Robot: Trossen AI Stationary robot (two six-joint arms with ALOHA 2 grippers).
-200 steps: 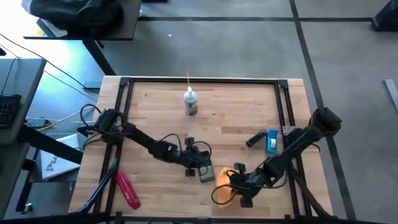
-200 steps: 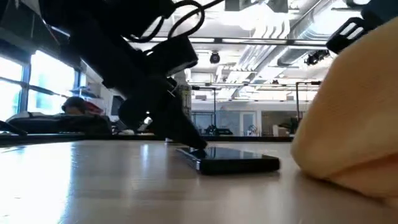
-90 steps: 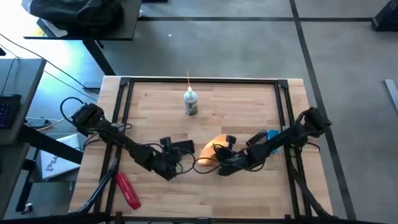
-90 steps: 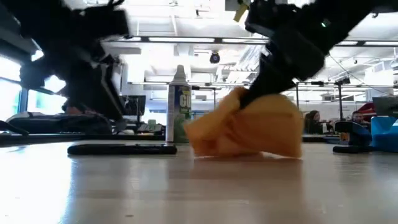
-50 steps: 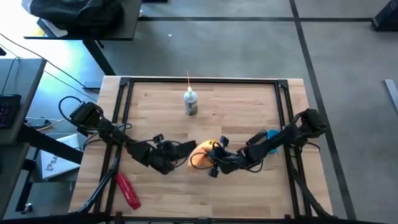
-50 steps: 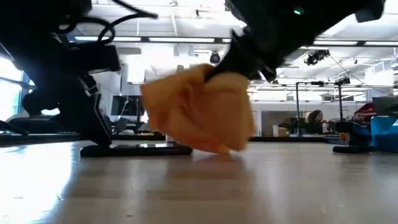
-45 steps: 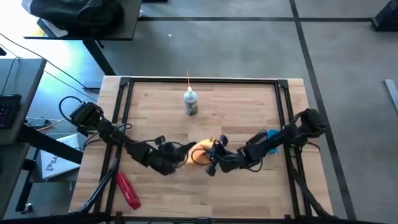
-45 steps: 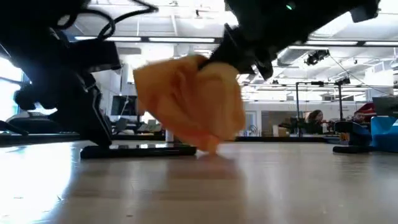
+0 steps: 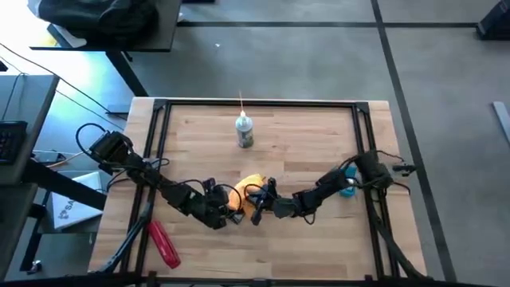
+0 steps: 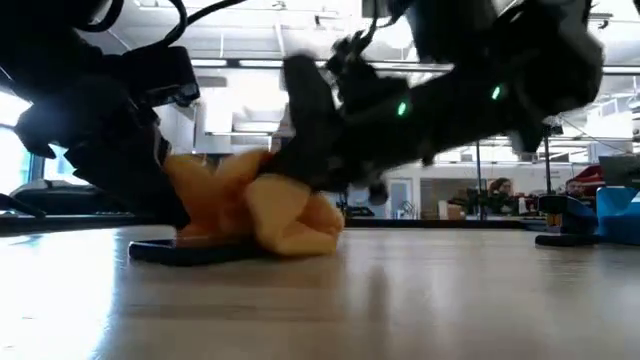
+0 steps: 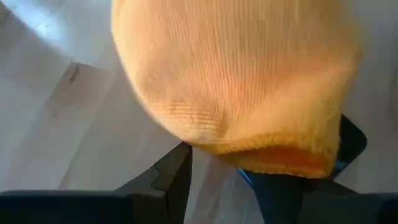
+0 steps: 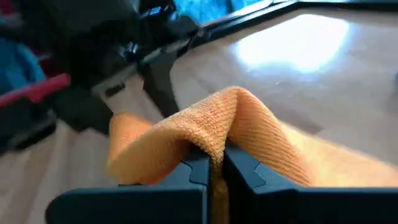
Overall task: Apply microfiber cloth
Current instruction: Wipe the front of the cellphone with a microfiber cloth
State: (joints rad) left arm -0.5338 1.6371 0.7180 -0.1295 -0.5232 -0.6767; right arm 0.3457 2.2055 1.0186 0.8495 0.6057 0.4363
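- Our right gripper (image 12: pixel 214 163) pinches a fold of the microfiber cloth (image 9: pixel 241 190), pressing it onto the phone (image 10: pixel 185 252) near the table's (image 9: pixel 319 247) middle for wiping.
- Our left gripper (image 9: pixel 221 214) steadies the phone; whether it is clamped, we cannot tell.

Spray can (image 9: pixel 244 132), red tool (image 9: pixel 162 242), blue obj. (image 9: pixel 348 182)

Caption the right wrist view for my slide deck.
Right gripper, jaws shut on a soft orange-yellow microfiber cloth, presses it down beside the left gripper.
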